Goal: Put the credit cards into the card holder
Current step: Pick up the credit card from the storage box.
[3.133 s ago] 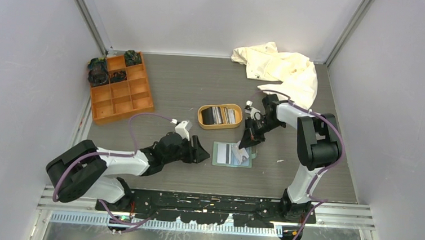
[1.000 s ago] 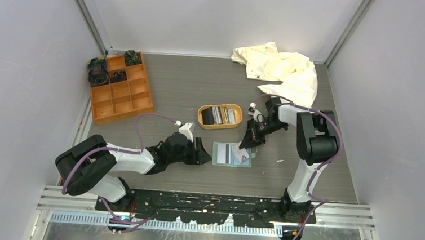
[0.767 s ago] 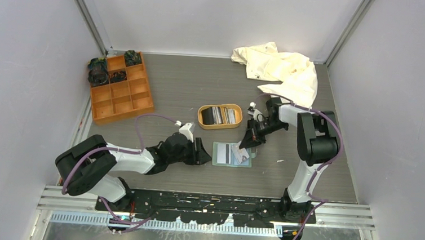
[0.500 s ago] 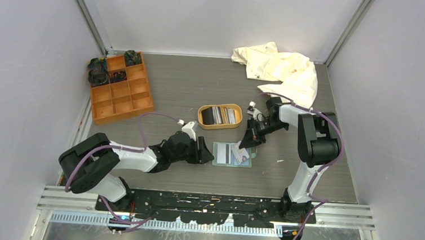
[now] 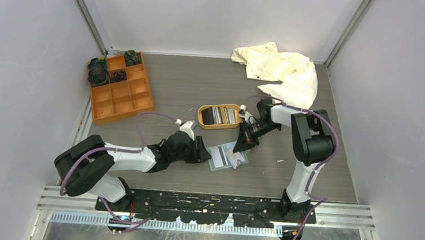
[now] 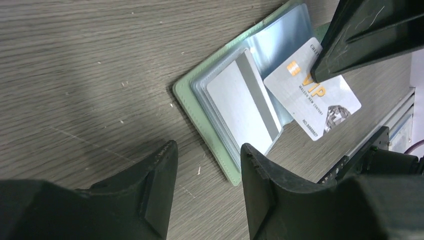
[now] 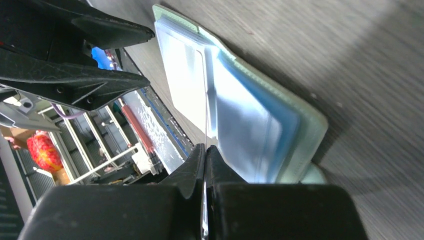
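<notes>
Jaws of my right gripper [image 7: 205,150] were pressed together on the edge of a white VIP card [image 6: 312,95], held tilted over the right half of the open card holder [image 6: 202,112]. Jaws of my left gripper [image 6: 209,149] stood partly apart with nothing between them, low over the table [image 6: 75,75], just beside the holder's edge. The sage-green holder lay flat, its clear sleeves fanned, with a grey-striped card [image 6: 242,107] on top. More cards [image 5: 220,115] sat in the tan tray [image 5: 201,117], near the holder.
</notes>
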{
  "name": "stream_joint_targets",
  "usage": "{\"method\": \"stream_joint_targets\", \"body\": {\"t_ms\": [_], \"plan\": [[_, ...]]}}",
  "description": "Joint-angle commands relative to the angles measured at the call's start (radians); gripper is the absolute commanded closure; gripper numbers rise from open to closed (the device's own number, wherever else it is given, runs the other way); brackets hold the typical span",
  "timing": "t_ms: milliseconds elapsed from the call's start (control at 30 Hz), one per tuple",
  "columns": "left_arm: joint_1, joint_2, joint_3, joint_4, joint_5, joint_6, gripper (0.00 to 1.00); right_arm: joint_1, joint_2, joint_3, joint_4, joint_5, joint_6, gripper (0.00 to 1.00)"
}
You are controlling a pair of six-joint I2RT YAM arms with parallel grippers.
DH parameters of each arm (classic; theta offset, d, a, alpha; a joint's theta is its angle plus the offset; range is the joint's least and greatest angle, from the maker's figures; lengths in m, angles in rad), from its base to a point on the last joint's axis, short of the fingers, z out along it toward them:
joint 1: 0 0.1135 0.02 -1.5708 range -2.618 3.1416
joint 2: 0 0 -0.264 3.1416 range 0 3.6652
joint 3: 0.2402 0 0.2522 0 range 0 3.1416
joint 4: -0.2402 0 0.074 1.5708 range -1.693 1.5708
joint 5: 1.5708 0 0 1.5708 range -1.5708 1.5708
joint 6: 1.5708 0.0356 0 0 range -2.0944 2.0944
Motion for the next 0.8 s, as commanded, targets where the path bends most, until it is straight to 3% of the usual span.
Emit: {"method": "stream_joint_targets", "body": {"t_ms": [0, 167, 300, 400, 533, 767], "plan": [[-0.006, -0.104, 0.003, -0.066, -0.069, 0.016, 0.5, 0.027, -0.008, 0.05, -0.03, -0.043, -0.01, 0.99], [-0.005, -0.225, -0.036, -0.064, -0.071, -0.008, 0.5, 0.001, -0.086, 0.079, -0.066, 0.043, -0.062, 0.99], [-0.006, -0.259, -0.116, 0.146, -0.03, -0.12, 0.49, -0.034, -0.168, 0.073, -0.091, -0.05, -0.127, 0.99], [-0.018, -0.225, -0.138, 0.319, -0.008, -0.2, 0.49, -0.034, -0.177, 0.095, -0.146, -0.175, -0.199, 0.99], [-0.069, -0.161, -0.127, 0.5, -0.03, -0.194, 0.48, -0.034, -0.201, 0.102, -0.173, -0.296, -0.254, 0.99], [-0.089, 0.068, -0.111, 0.919, -0.008, -0.24, 0.47, -0.034, -0.29, 0.087, -0.175, -0.418, -0.295, 0.99]]}}
